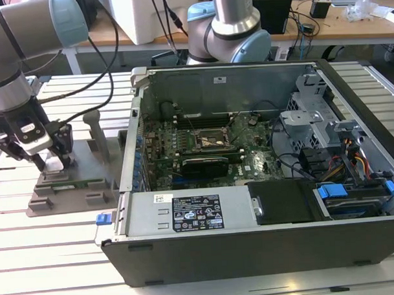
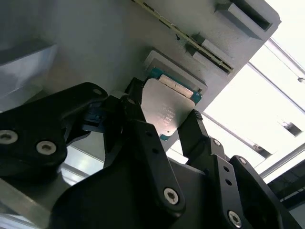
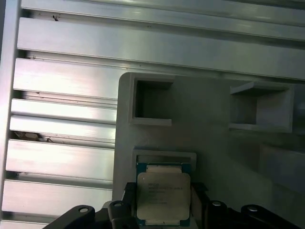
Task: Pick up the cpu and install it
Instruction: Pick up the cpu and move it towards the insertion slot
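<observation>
Your end effector clamps the silver-topped, green-rimmed cpu edgewise, likely sparing its face, over the grey plastic holder.

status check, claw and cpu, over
Copy: claw shut on cpu. It sits at grey holder, outside the computer case. Nothing seen in the way.

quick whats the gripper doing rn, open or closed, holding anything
Gripper: closed on the cpu, one finger against each of two opposite edges, at the grey holder block.
</observation>
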{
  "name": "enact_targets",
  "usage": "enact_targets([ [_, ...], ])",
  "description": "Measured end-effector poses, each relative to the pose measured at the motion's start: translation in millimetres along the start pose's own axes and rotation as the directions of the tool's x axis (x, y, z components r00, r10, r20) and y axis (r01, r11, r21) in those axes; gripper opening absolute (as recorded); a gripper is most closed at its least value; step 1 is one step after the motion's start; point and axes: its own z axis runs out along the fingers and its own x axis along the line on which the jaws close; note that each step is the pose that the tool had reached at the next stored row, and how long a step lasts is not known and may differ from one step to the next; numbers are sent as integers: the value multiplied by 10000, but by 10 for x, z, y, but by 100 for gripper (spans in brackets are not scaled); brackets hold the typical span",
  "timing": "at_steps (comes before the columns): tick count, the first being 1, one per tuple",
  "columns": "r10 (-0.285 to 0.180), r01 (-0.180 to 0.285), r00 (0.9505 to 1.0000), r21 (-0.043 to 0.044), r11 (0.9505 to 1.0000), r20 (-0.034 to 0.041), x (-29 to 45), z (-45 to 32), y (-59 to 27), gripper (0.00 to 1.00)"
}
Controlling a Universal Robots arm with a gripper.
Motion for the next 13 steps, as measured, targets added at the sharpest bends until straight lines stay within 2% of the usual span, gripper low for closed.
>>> enact_targets([
  [4,1,-1,10000,0,10000,0,-2,-101,0,55],
  [5,1,-1,10000,0,10000,0,-4,-199,-1,55],
  [7,1,-1,10000,0,10000,0,-6,-241,-1,55],
  [9,1,-1,10000,0,10000,1,-7,-313,-2,55],
  [13,0,0,10000,0,10000,0,-8,-360,-2,55],
])
